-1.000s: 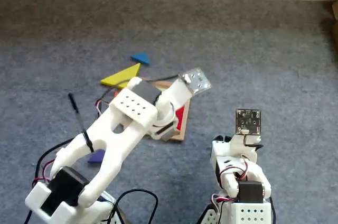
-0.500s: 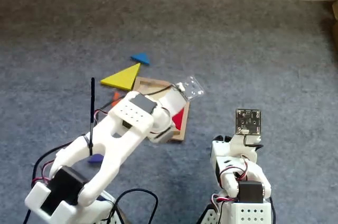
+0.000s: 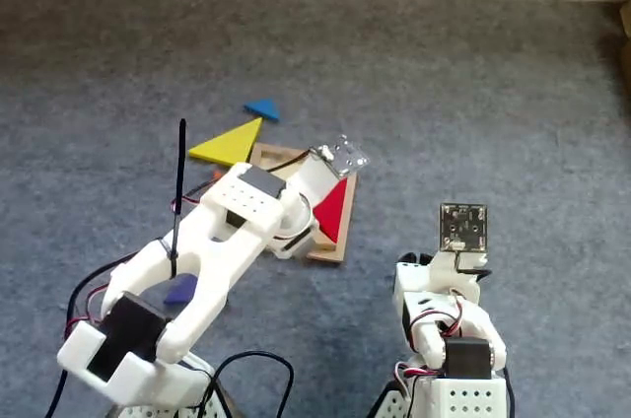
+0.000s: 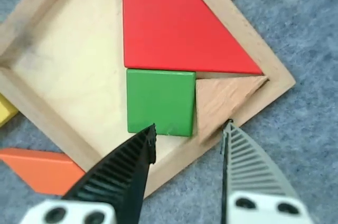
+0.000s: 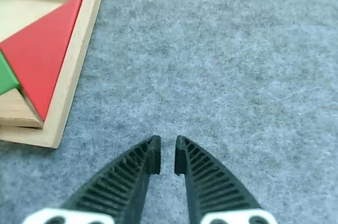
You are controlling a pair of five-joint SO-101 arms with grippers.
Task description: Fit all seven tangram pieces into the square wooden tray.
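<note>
Left wrist view | left claw [image 4: 190, 127] wide, holding nothing, above the wooden tray [image 4: 47, 123] rim at the green square [image 4: 161, 100] | red triangle [image 4: 174, 23] in tray, touching square | orange piece [image 4: 37, 168] outside, just beside tray | high view: yellow triangle [image 3: 229, 145] and blue triangle [image 3: 262, 108] on desk [image 3: 493, 93] beyond tray | right claw [image 5: 167, 147] narrow, empty, over desk near tray

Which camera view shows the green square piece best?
The left wrist view. There the green square lies whole in the tray, flush against the red triangle. The right wrist view catches just a sliver of it beside the red triangle. In the high view the left arm stands over that part of the tray.
</note>
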